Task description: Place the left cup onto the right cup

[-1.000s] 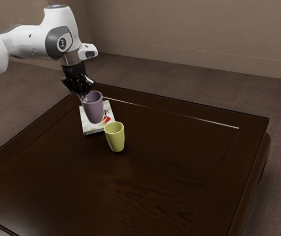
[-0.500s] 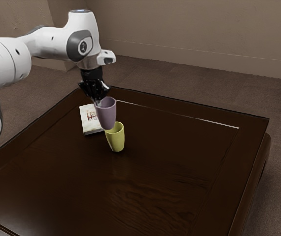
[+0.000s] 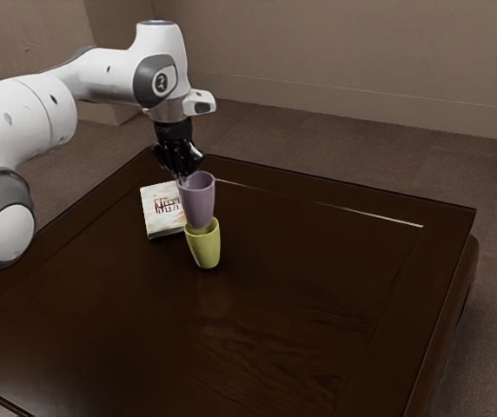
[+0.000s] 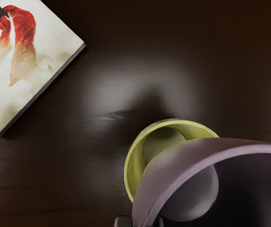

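A purple cup (image 3: pixel 198 199) hangs upright with its base at the mouth of a yellow-green cup (image 3: pixel 203 244) that stands on the dark table (image 3: pixel 318 287). My gripper (image 3: pixel 184 174) is shut on the purple cup's rim from above. In the wrist view the purple cup (image 4: pixel 206 184) lies close under my hand and covers part of the yellow-green cup (image 4: pixel 145 156), whose rim shows beside it.
A white book (image 3: pixel 161 210) with a red picture lies flat on the table just to the exterior view's left of the cups, also seen as the book (image 4: pixel 17 61) in the wrist view. The table has a raised rim (image 3: pixel 444 261).
My gripper has carried the purple cup toward the exterior view's right, from over the book to directly over the yellow-green cup, and lowered it to the cup's mouth.
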You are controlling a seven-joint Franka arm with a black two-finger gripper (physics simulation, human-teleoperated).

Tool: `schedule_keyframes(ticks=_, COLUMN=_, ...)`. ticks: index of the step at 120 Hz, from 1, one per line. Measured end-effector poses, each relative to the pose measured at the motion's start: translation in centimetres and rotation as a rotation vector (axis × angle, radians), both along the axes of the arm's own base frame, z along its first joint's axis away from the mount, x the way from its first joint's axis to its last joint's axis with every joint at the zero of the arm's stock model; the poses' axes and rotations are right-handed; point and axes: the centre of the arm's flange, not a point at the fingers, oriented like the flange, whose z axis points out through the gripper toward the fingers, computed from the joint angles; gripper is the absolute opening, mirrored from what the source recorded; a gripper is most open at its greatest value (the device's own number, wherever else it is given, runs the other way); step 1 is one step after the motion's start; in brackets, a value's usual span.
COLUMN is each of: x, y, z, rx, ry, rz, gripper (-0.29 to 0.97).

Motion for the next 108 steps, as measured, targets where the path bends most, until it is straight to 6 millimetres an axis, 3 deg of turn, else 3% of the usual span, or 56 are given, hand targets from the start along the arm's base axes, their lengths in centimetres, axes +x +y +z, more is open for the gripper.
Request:
schedule_keyframes(ticks=46, x=0.6, y=-0.1, z=-3.0, rx=-0.008, ry=0.048, rz=-0.012, gripper=-0.10)
schedule_keyframes(ticks=72, x=0.5, y=-0.5, z=-2.1, rx=-0.040, ry=0.036, rz=-0.015, gripper=0.34)
schedule_keyframes(ticks=89, x=-0.5, y=-0.5, z=2.3, rx=-0.047, ry=-0.014, rz=-0.018, gripper=0.50)
schedule_keyframes(ticks=98, x=-2.6, y=-0.2, z=7.2, rx=-0.052, ry=-0.055, rz=-0.016, gripper=0.54)
schedule_keyframes(ticks=108, x=-7.8, y=1.3, z=13.9, rx=-0.065, ry=-0.100, rz=0.006, gripper=0.58)
